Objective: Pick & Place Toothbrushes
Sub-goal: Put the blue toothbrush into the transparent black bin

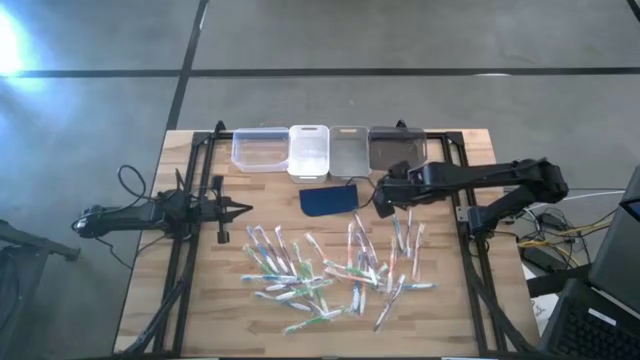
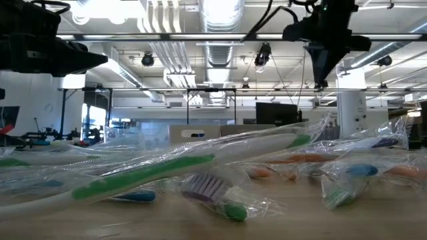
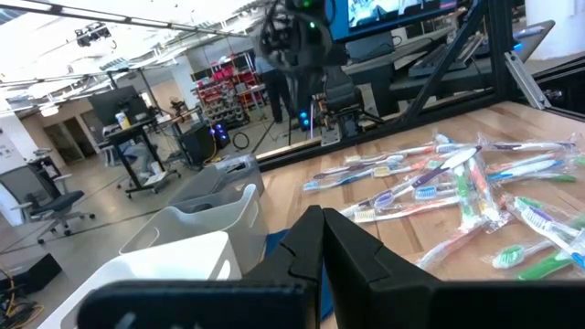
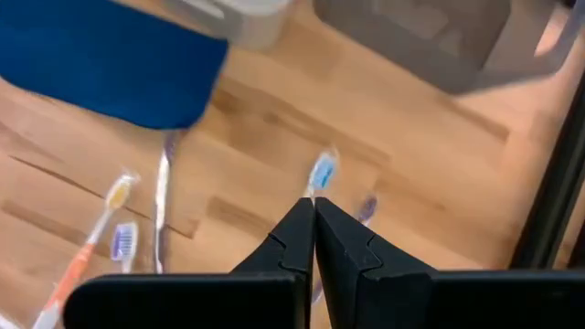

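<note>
Toothbrushes [image 1: 330,270] lie scattered below the blue pad [image 1: 330,199], pointing in many directions, on the wooden worktop [image 1: 200,310]. Left gripper [image 1: 243,208] and right gripper [image 1: 381,207] both closed, empty. Grey floor around.

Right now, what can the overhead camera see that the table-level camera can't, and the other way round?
Only the overhead view shows the four bins in a row at the table's far edge, the dark blue pad before them, and both arms whole: the left gripper beside the pile, the right gripper near the pad, jaws shut. Only the table-level view shows the room behind, with ceiling pipes, and a brush's purple bristles close up. Both show the wrapped toothbrushes on the wooden table.
</note>
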Motion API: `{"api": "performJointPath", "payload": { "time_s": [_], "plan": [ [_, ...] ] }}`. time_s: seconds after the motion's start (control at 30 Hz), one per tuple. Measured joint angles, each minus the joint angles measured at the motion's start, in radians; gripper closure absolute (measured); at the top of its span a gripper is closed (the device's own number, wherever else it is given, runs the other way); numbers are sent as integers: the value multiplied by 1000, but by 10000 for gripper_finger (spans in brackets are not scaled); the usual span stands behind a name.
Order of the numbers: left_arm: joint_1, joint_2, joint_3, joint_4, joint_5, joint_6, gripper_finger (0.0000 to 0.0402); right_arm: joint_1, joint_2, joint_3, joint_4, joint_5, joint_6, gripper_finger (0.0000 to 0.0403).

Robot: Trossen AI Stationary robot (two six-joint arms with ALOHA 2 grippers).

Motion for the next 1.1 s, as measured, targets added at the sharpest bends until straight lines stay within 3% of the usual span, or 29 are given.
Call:
{"api": "performJointPath", "payload": {
  "time_s": [0.3,0.73,1.1],
  "plan": [
    [0,0,0,0,0,0,390,27,3,-99,17,-84,100,386],
    [-1,0,0,0,0,0,390,28,3,-274,249,-152,157,280],
    [0,0,0,0,0,0,390,28,3,-383,375,-165,201,216]
  ]
}}
